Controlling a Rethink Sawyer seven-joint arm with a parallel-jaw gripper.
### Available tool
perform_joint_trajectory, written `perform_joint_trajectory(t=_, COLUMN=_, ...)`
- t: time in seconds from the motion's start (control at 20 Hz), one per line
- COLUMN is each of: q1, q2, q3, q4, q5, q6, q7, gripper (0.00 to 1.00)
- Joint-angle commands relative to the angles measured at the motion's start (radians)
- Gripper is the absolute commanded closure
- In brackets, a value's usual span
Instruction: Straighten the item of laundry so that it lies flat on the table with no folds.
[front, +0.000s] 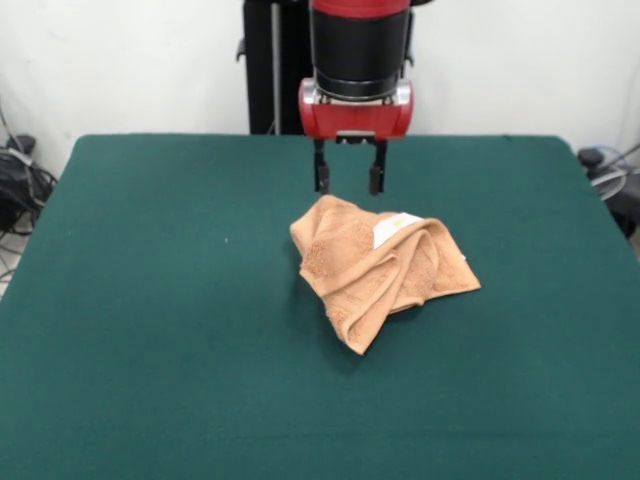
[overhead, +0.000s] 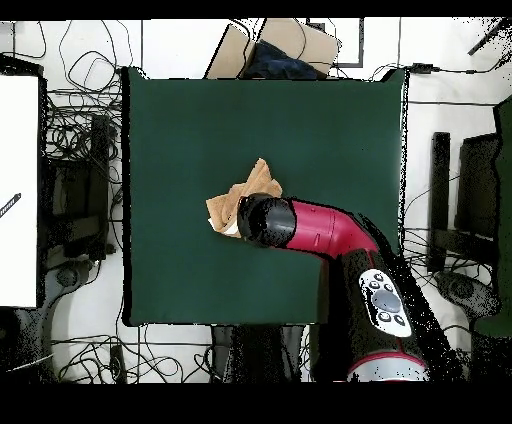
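Hovering above the middle of the towel, the gripper has its two black fingers spread apart with nothing between them; front view shows the tips high over the cloth, apparently not touching it. Towel sits roughly mid-table, slightly toward the robot side, bunched into a crumpled heap: several layers folded over each other, one corner pointing toward the camera, another out to the picture's right, white tag showing on top near the far edge. Judgement: step in hand is picking a grasp point. Best bet is a single outer corner or the top layer's edge, not the thick middle, so that a lift-and-drag peels layers apart instead of moving the whole lump. Come down straight, pinch just one layer if possible, then pull outward along the table; plenty of green felt on all sides to spread into. Arm pose: wrist vertical, red and black end link pointing straight down in the front view; overhead view shows the red forearm reaching from the base at the bottom right diagonally to the towel, covering part of it, so the folds underneath can't be read there.
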Motion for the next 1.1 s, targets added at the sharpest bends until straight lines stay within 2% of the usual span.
perform_joint_trajectory(t=0.05, q1=0.001, q2=-0.024, q3=0.112, q4=-0.033, q5=0.004, q6=0.107, q7=0.014, gripper=0.0)
perform_joint_trajectory(t=0.35, q1=-0.003, q2=-0.006, q3=0.119, q4=-0.048, q5=-0.001, q6=0.077, q7=0.02, gripper=0.0)
perform_joint_trajectory(t=0.8, q1=-0.007, q2=0.053, q3=0.136, q4=-0.16, q5=-0.006, q6=0.166, q7=-0.019, gripper=0.0)
perform_joint_trajectory(t=1.1, q1=-0.026, q2=0.07, q3=0.15, q4=-0.18, q5=-0.014, q6=0.16, q7=-0.037, gripper=0.0)
